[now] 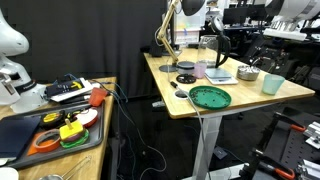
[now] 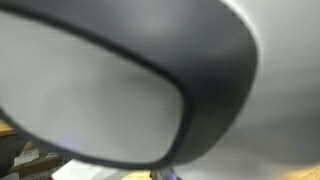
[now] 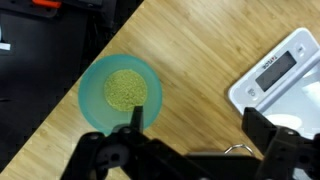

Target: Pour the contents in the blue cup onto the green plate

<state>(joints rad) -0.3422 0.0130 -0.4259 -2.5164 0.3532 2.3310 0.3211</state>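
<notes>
In an exterior view we look from well back and slightly above at the worktop (image 1: 255, 98). In an exterior view a blurred grey shape (image 2: 100, 90) against the lens blocks us. Our wrist view looks straight down, close, over the fingers (image 3: 135, 128), sharing the blue cup (image 3: 120, 92) with the distant view

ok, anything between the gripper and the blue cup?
Nothing visible. In the wrist view the open gripper hangs above bare wood, with the blue cup right by one finger; the scale lies off to the side.
</notes>
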